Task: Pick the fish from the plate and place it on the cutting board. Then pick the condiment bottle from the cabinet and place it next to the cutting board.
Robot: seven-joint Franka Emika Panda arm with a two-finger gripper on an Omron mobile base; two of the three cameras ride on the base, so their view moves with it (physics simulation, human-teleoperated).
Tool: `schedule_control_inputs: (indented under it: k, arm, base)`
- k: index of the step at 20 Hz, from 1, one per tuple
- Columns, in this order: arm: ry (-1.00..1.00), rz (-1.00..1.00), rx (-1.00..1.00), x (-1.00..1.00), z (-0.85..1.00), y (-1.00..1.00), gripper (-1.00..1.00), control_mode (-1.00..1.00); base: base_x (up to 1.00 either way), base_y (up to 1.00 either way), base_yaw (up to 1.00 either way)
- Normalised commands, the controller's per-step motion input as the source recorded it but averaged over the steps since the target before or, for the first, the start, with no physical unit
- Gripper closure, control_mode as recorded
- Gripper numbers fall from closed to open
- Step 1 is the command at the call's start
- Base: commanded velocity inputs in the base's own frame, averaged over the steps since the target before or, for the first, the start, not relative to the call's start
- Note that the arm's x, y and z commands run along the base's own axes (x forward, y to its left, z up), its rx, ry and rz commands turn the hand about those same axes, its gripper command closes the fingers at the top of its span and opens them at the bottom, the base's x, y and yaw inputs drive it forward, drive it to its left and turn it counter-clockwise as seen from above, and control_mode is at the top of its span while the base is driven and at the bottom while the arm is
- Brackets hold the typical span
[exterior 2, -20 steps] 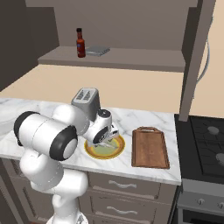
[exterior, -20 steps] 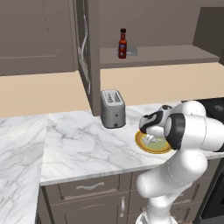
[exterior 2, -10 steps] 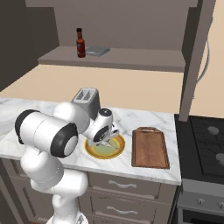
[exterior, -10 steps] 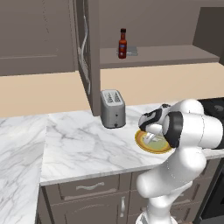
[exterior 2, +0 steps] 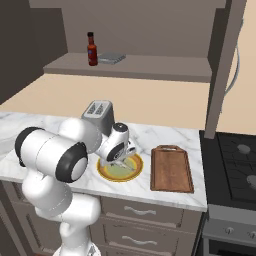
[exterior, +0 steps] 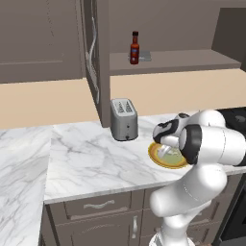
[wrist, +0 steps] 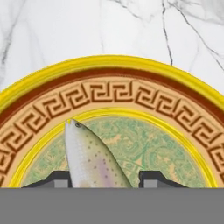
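The slim silvery fish (wrist: 89,162) lies on the pale green centre of the yellow-rimmed plate (wrist: 113,96), its head pointing away from the hand. My gripper (wrist: 105,180) is down on the plate (exterior 2: 106,175), its two dark fingertips (wrist: 153,177) pressed close on either side of the fish's body. The dark wooden cutting board (exterior 2: 172,168) lies bare just right of the plate. The condiment bottle (exterior 2: 92,49) stands upright on the cabinet shelf (exterior 2: 150,67). In the left base view, the bottle (exterior: 134,48) is beside the open cabinet door (exterior: 93,57).
A silver toaster (exterior: 124,119) stands on the marble counter (exterior: 86,158) just behind and left of the plate. A flat grey object (exterior 2: 111,58) lies on the shelf beside the bottle. A black stove (exterior 2: 237,155) sits right of the cutting board.
The fingers have closed in from wide open onto the fish. The hand has stayed low over the plate, and nothing else has moved.
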Motion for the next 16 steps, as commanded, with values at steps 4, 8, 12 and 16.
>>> schedule_control_inputs:
  k: [4,8,12,16]
  arm:
    - [0.00,0.00,-0.01,0.00,0.26,0.00,1.00,-1.00]
    - [0.00,0.00,-0.02,0.00,0.23,0.00,1.00,-1.00]
    - [0.00,0.00,0.00,0.00,0.18,-0.01,1.00,-1.00]
    - [0.00,0.00,-0.03,0.00,0.10,-0.07,1.00,-1.00]
  base:
    - [0.00,0.00,0.00]
    - [0.00,0.00,0.00]
    - [0.00,0.00,0.00]
    - [0.00,0.00,0.00]
